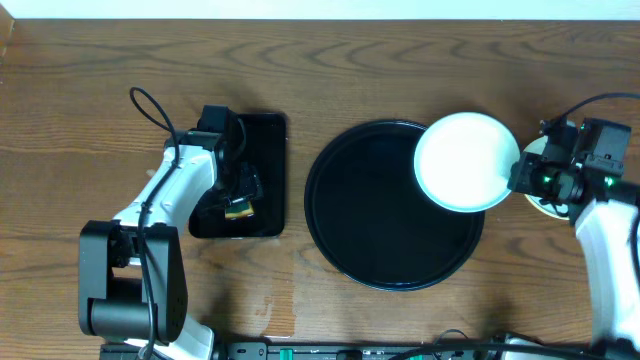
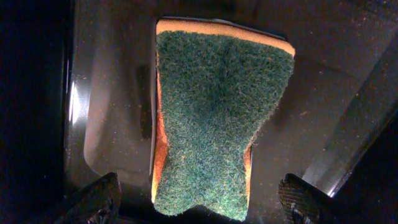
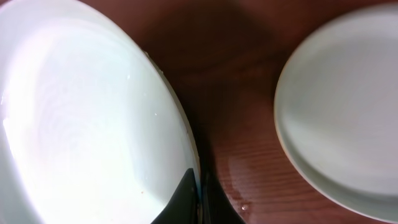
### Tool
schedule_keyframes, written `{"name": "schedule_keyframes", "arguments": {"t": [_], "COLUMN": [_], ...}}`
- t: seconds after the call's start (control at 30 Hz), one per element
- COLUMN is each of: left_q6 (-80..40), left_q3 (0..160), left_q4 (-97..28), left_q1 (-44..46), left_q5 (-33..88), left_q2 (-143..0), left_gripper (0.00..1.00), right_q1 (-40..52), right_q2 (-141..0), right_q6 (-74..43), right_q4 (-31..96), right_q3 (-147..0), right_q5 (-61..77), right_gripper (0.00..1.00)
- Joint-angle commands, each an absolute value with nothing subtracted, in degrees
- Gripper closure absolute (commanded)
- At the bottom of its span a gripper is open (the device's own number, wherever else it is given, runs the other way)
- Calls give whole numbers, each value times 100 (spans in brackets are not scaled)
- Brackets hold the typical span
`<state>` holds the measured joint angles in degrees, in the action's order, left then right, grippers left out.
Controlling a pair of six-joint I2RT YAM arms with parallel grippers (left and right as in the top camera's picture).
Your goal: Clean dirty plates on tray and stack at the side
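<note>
right gripper (image 3: 199, 193) is hovering at the right edge of the round black tray (image 1: 330, 240), clenching the rim of a pale plate (image 1: 465, 160), likely bound for the inside of that tray. left gripper (image 2: 199, 198) is hanging released above the sponge (image 2: 217, 106), gripping nothing.

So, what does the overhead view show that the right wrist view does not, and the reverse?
Only overhead: the large round glossy black tray, the small rectangular black tray and the white left arm reaching over it. Only right wrist: a close look at the right end effector, shut on the rim of the pale round shallow plate, and a shiny wet-looking patch on the brown wood-grain tabletop. Both: that held plate, that tabletop, and a second pale plate lying on it.
</note>
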<state>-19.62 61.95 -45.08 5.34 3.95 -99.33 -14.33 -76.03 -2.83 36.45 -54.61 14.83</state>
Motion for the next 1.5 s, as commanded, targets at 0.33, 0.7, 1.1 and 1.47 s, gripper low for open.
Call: {"name": "schedule_keyframes", "arguments": {"t": [0.33, 0.7, 1.1, 1.47], "left_q6": [-1951, -1951, -1951, -1951], "left_q3": [6193, 6193, 6193, 6193], "left_q4": [-4530, -4530, -4530, -4530], "left_q1": [521, 521, 521, 521], "left_q5": [364, 364, 364, 364], "left_q2": [-9933, -9933, -9933, -9933], "left_gripper": [17, 17, 17, 17], "right_q1": [2615, 5240, 5708, 5708], "right_q2": [-6410, -6674, -7137, -7137], "right_q6": [-812, -692, -613, -613], "right_q4": [4010, 4003, 3983, 3970], "right_q3": [-5492, -5492, -5489, -5492], "right_q5": [-4383, -7417, -8274, -8274], "right_gripper": [99, 99, 99, 99]}}
